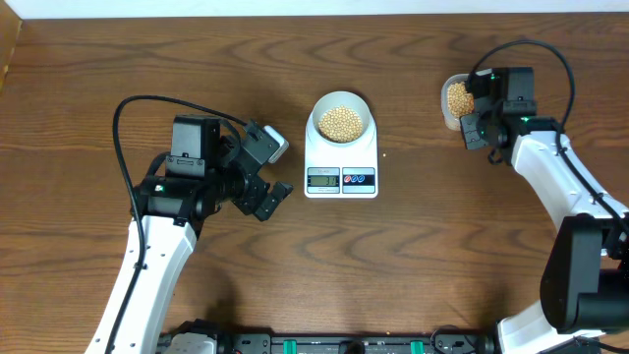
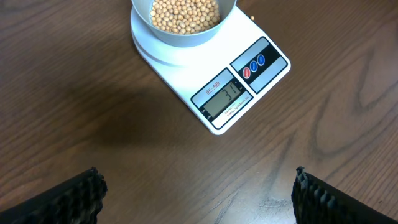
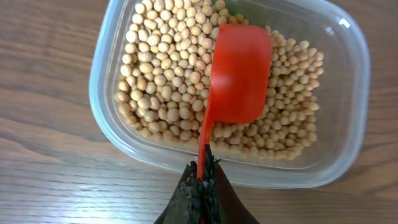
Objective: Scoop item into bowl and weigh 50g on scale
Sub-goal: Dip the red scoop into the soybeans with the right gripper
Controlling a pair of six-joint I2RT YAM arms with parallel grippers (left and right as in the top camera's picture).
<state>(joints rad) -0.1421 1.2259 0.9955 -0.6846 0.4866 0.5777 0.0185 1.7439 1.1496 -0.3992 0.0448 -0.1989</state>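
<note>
The pale blue bowl (image 1: 341,120) holds tan beans (image 1: 341,122) and stands on the white scale (image 1: 341,177). In the left wrist view the bowl (image 2: 185,34) sits at the top on the scale (image 2: 211,74), whose display reads 31. My left gripper (image 1: 267,169) is open and empty, left of the scale; its fingers show at the bottom corners of the left wrist view (image 2: 198,193). My right gripper (image 3: 202,174) is shut on the handle of a red scoop (image 3: 239,74), turned bottom up over the beans (image 3: 161,74) in the clear tub (image 3: 348,93).
The clear tub (image 1: 455,101) sits at the far right of the wooden table, partly under my right arm (image 1: 501,108). A single bean (image 2: 252,17) lies on the table beside the scale.
</note>
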